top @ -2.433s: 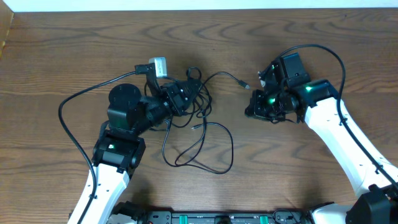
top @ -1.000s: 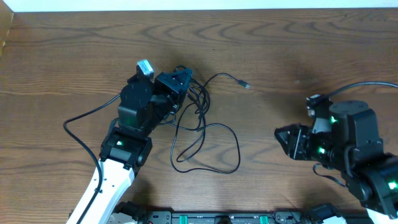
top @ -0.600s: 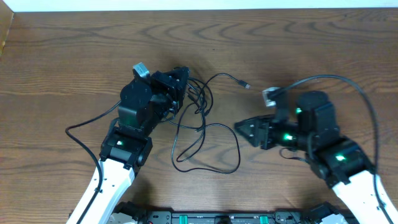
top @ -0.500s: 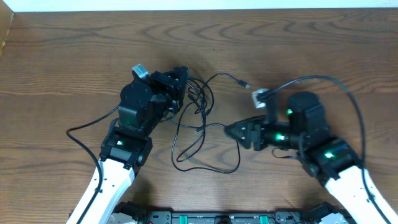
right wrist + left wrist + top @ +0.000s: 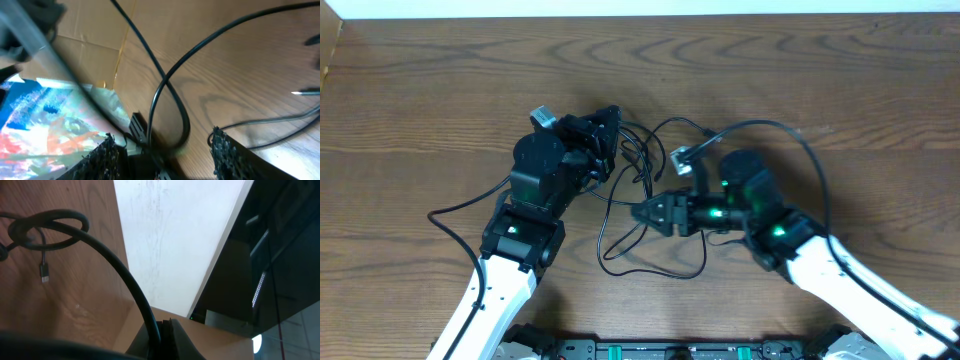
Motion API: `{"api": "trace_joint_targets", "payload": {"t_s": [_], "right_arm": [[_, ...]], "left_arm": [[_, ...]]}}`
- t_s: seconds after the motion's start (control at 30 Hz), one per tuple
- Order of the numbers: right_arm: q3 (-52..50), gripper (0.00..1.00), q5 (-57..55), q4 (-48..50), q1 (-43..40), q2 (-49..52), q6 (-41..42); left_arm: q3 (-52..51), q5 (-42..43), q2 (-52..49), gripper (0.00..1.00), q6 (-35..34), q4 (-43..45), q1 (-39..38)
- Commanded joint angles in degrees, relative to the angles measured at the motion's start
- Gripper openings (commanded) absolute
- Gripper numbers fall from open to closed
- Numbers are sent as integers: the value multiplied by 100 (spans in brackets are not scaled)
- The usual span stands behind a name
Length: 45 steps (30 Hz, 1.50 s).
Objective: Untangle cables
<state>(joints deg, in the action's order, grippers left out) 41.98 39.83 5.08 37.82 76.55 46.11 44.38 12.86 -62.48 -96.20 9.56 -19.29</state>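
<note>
The cables [image 5: 645, 205] are thin black cords tangled at the table's middle, with loose loops trailing toward the front and one plug end [image 5: 706, 128] lying at the back. My left gripper [image 5: 607, 128] is shut on a strand at the tangle's left; in the left wrist view that black cable [image 5: 112, 265] runs out of the closed jaws to a loop with a small plug [image 5: 45, 276]. My right gripper [image 5: 640, 212] reaches into the loops from the right and is open. In the right wrist view a cable loop [image 5: 170, 125] lies between its fingertips [image 5: 107, 155].
Thicker black camera cords [image 5: 450, 210] [image 5: 790, 135] arc off the left arm and over the right arm. The wooden table [image 5: 820, 60] ends at a white strip along the back. A colourful object [image 5: 45, 120] and cardboard show at the left of the right wrist view.
The right arm has swung from the table's right side leftward into the cable loops, its jaws opening wider. The left gripper has kept its hold, turning well round and shifting slightly left.
</note>
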Motion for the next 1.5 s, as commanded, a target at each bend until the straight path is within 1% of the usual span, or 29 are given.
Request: {"api": "trace_joint_targets", "payload": {"t_s": [0.0, 0.1, 0.27, 0.43, 0.47, 0.8, 0.93, 0.97, 1.03, 1.07, 1.13, 1.27, 1.33, 1.37, 1.4, 1.47], "right_arm": [[-22, 58, -223, 304, 361, 365, 361], [-22, 60, -225, 595, 590, 688, 358], [-20, 62, -236, 957, 691, 1021, 374], [-20, 63, -308, 1220, 693, 1069, 409], [-20, 66, -369, 1342, 710, 1069, 407], [-20, 73, -1504, 1700, 1062, 1075, 407], [-20, 74, -1939, 1875, 1231, 1078, 407], [-20, 72, -2341, 1869, 1325, 1082, 426], [-20, 70, -2721, 1882, 1414, 1108, 492], [-20, 70, -3036, 1930, 1493, 1158, 776], [-20, 67, -3202, 2070, 1567, 1246, 968], [-20, 60, -3189, 2498, 1703, 1523, 964], [-20, 53, -3174, 2590, 1757, 1668, 966], [-20, 47, -3174, 2603, 1779, 1722, 966], [-20, 38, -3152, 2603, 1790, 1766, 968], [-20, 29, -3077, 2621, 1803, 1836, 964]], "left_arm": [[46, -96, 20, 8, -33, 44, -9], [46, -96, 20, 8, -4, 42, -9], [46, -94, 20, 8, 15, 42, -9], [46, -96, 20, 8, 13, 42, -9], [46, -94, 20, 8, 13, 42, -9], [46, -94, 20, 8, 13, 39, -9], [46, -90, 20, 8, 11, 39, -9], [46, -90, 20, 8, 11, 39, -9], [46, -90, 20, 8, 13, 39, -9], [46, -90, 20, 8, 13, 39, -9], [46, -90, 20, 8, 13, 39, -9], [46, -90, 20, 8, 13, 39, -9], [46, -87, 20, 8, 13, 39, -9], [46, -87, 20, 9, 13, 39, -9], [46, -87, 20, 8, 13, 39, -9], [46, -85, 20, 8, 13, 39, -9]]}}
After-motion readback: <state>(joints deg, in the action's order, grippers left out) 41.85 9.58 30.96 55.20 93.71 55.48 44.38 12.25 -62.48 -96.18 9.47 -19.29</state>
